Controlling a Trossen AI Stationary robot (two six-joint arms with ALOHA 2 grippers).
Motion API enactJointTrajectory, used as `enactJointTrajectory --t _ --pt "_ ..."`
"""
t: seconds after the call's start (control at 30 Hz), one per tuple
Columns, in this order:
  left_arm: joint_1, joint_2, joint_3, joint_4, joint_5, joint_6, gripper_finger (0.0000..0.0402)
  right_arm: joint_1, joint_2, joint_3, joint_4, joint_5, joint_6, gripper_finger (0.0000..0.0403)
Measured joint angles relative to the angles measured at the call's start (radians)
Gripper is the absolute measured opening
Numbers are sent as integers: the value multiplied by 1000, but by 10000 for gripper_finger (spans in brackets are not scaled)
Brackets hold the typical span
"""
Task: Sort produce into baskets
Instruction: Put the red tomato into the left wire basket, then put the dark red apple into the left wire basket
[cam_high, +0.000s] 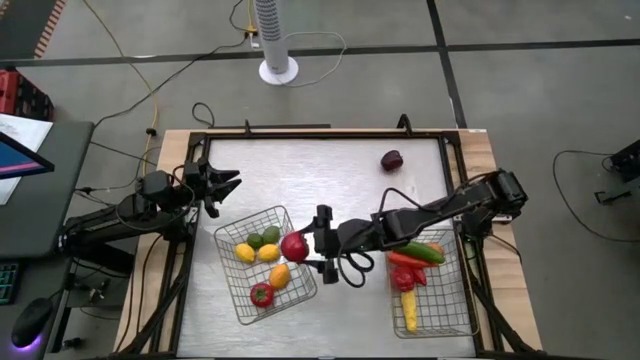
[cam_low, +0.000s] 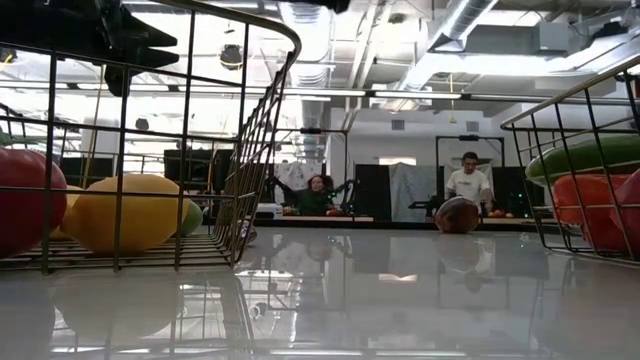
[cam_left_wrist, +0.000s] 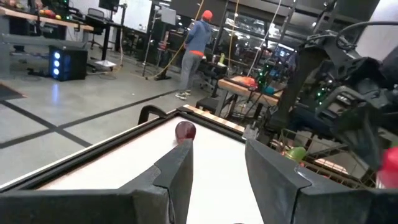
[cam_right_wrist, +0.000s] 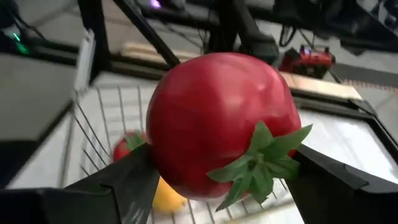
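A red tomato (cam_high: 294, 247) with a green leafy top hangs over the right rim of the left wire basket (cam_high: 232, 292), with my right gripper (cam_high: 316, 244) shut on it. That basket holds yellow, green and red produce (cam_high: 262, 268). The right basket (cam_high: 445, 322) holds a green cucumber (cam_high: 425, 252), red pieces and a yellow one. A dark maroon piece (cam_high: 392, 160) rests on the table at the far right. My left gripper (cam_high: 226, 184) waits open at the table's left, level, with nothing between its fingers (cam_left_wrist: 180, 174). My right gripper pinches the tomato by its two opposite sides (cam_right_wrist: 160, 163) between its two fingers (cam_right_wrist: 124, 183). The fingers reach in from the table's right, slanting slightly down. The tomato is lifted clear above the basket, its leafy top (cam_right_wrist: 261, 162) facing back toward the wrist.
The table's shiny middle (cam_high: 330, 180) lies bare between the baskets and the far edge. A raised black frame (cam_high: 300, 132) runs round the table. In the low view the basket walls (cam_low: 250, 150) stand at both sides. People show in the room beyond.
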Motion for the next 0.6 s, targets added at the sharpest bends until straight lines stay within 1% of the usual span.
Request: enactJointTrajectory --t 0.17,0.33,0.47,0.57,0.6 --pt "0 0 0 8 -1 4 133 1 24 0 52 -77 48 349" --pt "0 0 0 10 -1 3 133 -12 83 19 72 -145 54 376" --pt "0 0 0 3 1 4 133 -17 113 77 -2 -147 51 397" --pt "0 0 0 1 1 10 133 -19 114 123 -96 -144 49 394" --pt "0 0 0 2 1 11 133 -24 112 140 -137 -125 48 392"
